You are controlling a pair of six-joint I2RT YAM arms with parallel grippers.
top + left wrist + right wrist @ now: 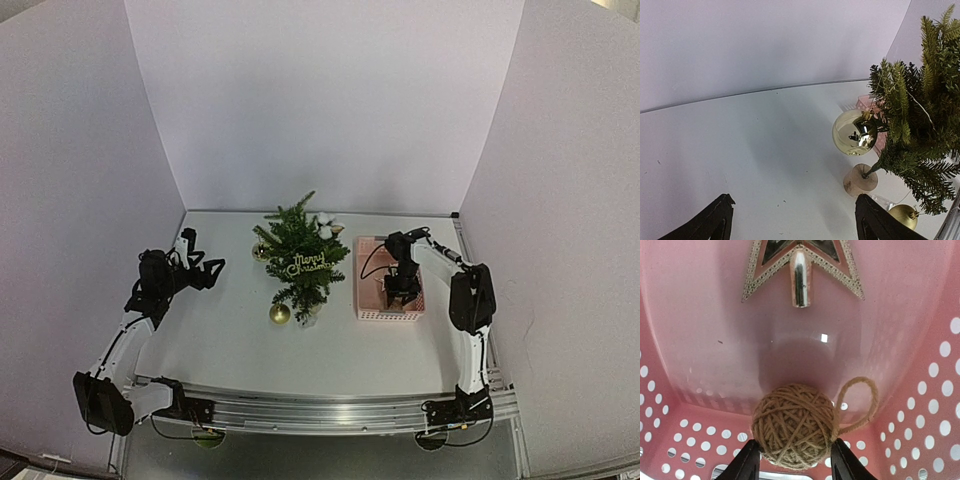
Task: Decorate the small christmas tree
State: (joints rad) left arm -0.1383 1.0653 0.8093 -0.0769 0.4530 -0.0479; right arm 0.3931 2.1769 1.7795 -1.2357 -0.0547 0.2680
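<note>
The small christmas tree (300, 262) stands on its pale base (860, 180) at about the middle of the white tabletop (220, 340), toward the back wall. Across its front hangs a glittery "Merry Christmas" sign (307, 266). A gold bauble (279, 314) sits at 7 o'clock among the lowest branches, and white ornaments (324, 224) cluster at 1 o'clock by the tip. At 3 o'clock from the tree, just beside it, lies the pink basket (360, 290) with perforated walls. The right end effector (402, 292) reaches down into it. In the right wrist view its two black fingers (747, 462) sit against the lower flanks of a twine ball (792, 432) that rests on the basket floor. Whether they actually clamp the ball cannot be told. The ball's hanging loop curls out at 2 o'clock, and a mirrored star topper (802, 265) lies on the floor at 12 o'clock from it, apart from the ball. At 9 o'clock from the tree, well apart from it, the left end effector (203, 255) hovers above the tabletop, fingers spread wide with nothing between them.
</note>
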